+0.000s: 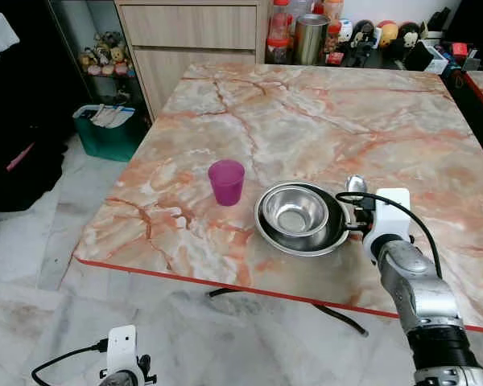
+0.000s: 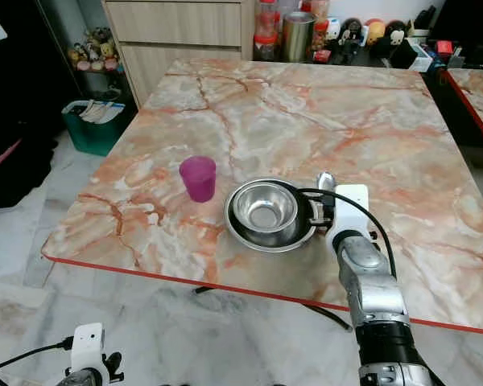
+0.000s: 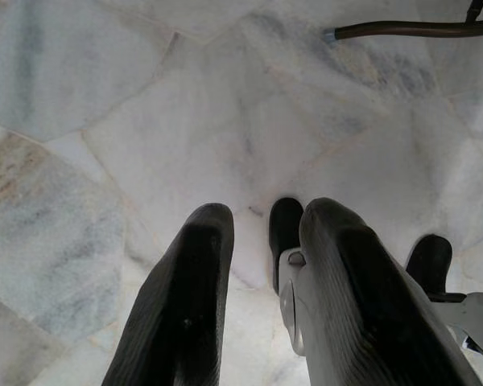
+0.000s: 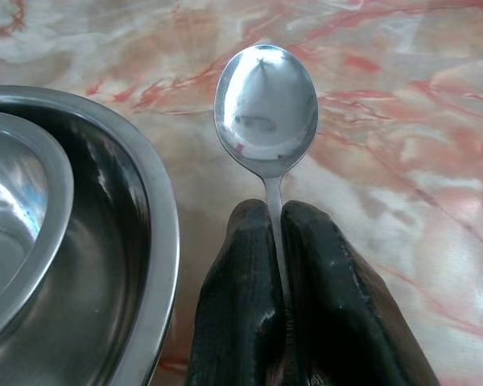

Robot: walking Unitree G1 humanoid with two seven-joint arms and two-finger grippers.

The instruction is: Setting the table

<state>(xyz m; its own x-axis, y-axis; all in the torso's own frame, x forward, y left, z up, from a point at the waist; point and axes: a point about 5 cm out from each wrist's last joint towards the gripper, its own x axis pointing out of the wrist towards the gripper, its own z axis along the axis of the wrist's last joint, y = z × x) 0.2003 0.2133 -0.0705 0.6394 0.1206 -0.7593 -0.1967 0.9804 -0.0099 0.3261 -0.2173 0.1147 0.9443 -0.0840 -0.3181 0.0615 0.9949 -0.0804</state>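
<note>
My right hand (image 4: 278, 233) is clamped on the handle of the spoon (image 4: 266, 108), whose long axis runs straight out from the fingers toward the far bench (image 1: 306, 104) edge. It sits lower right of centre in the head view, just beside the stacked steel bowls (image 1: 300, 217), on their right. I judge it needs only lowering flat there. The purple cup (image 1: 226, 182) stands left of them. My left hand (image 3: 262, 322) hangs idle over the floor, fingers slightly apart.

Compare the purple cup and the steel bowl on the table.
The purple cup is opaque plastic-looking; the steel bowl is shiny metal. The cup stands alone; the bowl sits nested in a wider steel dish. The cup is narrow and tall; the bowl is wide and low. Both stand upright, mouths up.
</note>
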